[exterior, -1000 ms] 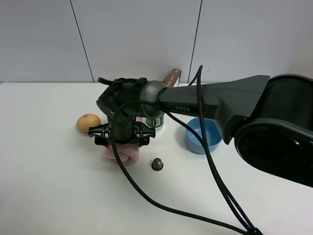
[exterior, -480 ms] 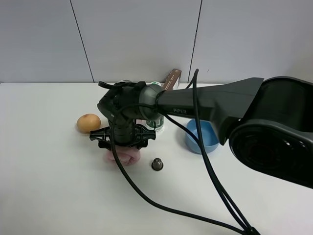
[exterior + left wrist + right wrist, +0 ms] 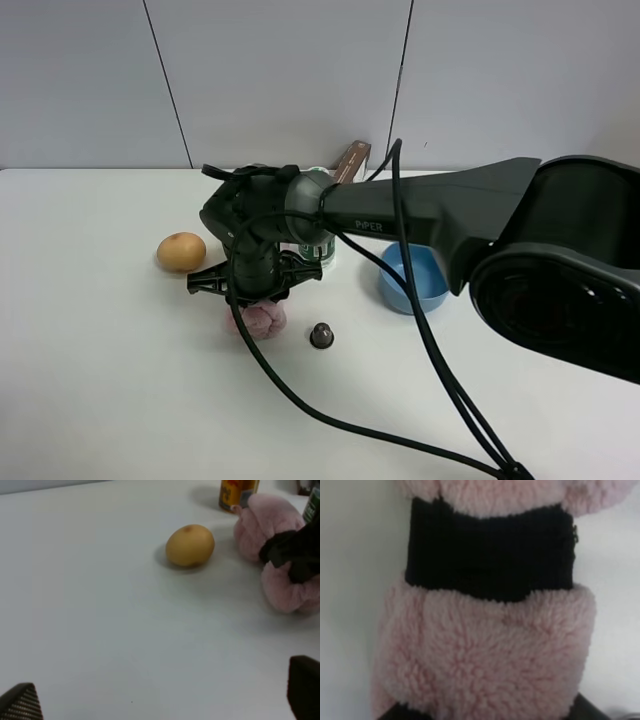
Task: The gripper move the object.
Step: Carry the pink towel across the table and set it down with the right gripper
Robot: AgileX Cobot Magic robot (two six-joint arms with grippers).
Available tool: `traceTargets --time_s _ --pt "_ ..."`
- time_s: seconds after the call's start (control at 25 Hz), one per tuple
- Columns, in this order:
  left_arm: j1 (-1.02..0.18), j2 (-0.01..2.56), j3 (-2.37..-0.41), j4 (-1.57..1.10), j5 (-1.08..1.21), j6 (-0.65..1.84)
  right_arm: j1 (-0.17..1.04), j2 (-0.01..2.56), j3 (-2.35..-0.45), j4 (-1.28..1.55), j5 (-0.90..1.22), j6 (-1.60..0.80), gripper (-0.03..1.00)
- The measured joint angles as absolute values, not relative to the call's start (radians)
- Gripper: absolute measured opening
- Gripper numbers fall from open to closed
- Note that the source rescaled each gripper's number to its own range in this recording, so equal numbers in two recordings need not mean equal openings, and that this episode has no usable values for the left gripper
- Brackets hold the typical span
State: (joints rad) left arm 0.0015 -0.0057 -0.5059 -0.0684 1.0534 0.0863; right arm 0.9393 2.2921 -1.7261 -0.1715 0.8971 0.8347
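The pink towel (image 3: 258, 318) lies on the white table (image 3: 100, 380), near the tan fruit (image 3: 181, 251) but apart from it: in the high view it sits to the right of the fruit and a little closer to the camera. A black band (image 3: 490, 555) cinches its middle, and a fluffy lobe bulges out at each end.

The right gripper (image 3: 255, 292) hangs straight over the towel and hides most of it from above. In the right wrist view, its two dark fingers (image 3: 587, 711) press into the fleece (image 3: 485, 650) from either side, so it is clamped on the towel. The towel looks to be resting on the table (its underside is hidden).

The left gripper (image 3: 162, 695) is well above bare table some way from the fruit (image 3: 190, 545). Its fingertips are spread wide with nothing between them. From there the towel (image 3: 267, 525) shows beyond the fruit, with black parts across its waist.

A blue bowl (image 3: 435, 285) sits well to the right of the fruit, past the towel. A small dark capsule (image 3: 321, 335) stands right of the fruit too, nearer the camera and just beside the towel. A green-labelled bottle (image 3: 318, 255) stands right of the fruit, behind the gripper. A yellow can (image 3: 238, 492) stands near the fruit, by one end of the towel.
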Motion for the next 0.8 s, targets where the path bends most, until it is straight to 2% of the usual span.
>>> traceTargets --time_s 0.36,0.8 --pt "0.002 -0.006 -0.506 -0.068 1.053 0.086 0.947 2.138 -1.721 -0.172 0.951 0.727 0.00" --pt "0.002 -0.006 -0.506 -0.068 1.053 0.086 1.017 1.890 -1.721 -0.189 1.122 0.588 0.00"
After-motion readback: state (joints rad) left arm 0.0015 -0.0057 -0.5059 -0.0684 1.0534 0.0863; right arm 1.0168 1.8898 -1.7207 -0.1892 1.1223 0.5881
